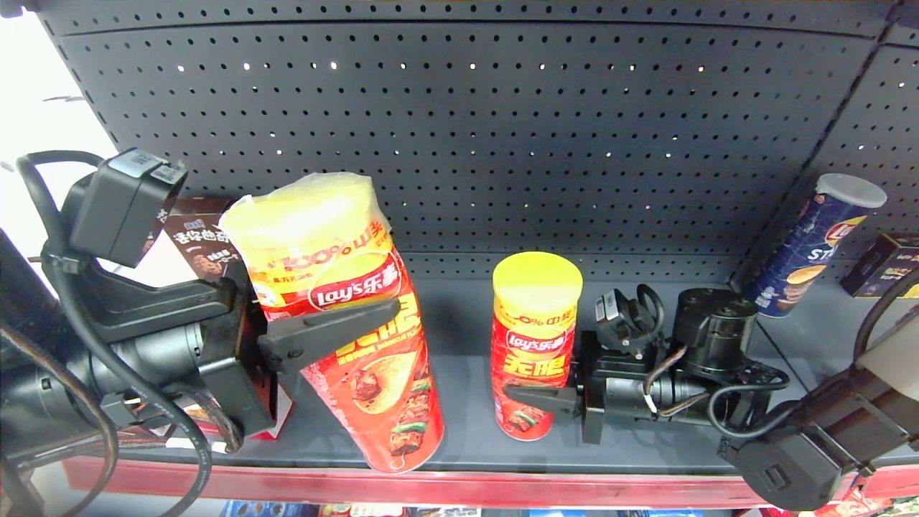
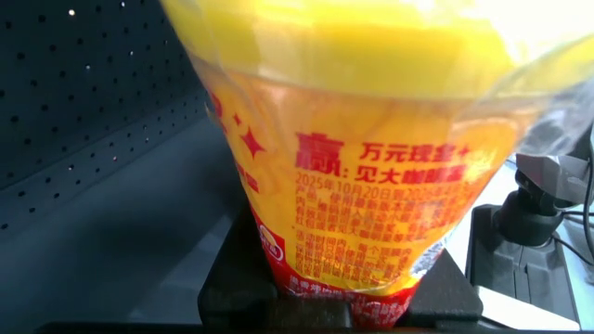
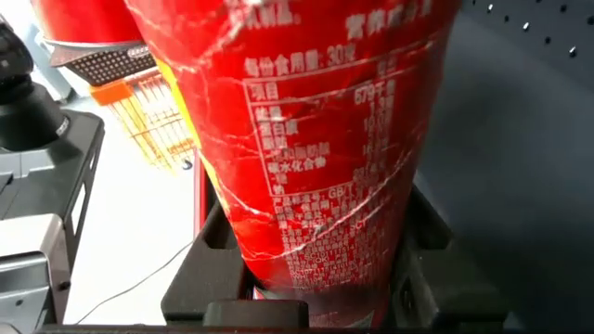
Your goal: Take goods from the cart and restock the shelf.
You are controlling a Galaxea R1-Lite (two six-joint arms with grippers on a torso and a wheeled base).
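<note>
While the left gripper (image 1: 359,309) is clamped around the middle of a large plastic-wrapped red crisp canister (image 1: 359,388), the pack leans with its yellow lid tipped to the left and its base at the front edge of the grey shelf (image 1: 467,431). To the right, the right gripper (image 1: 531,384) is closed on a smaller red crisp canister (image 1: 535,323) standing upright on the shelf. A brown biscuit box (image 1: 204,244) sits behind the left arm. A blue crisp canister (image 1: 811,244) stands at far right near the pegboard backing (image 1: 502,143).
</note>
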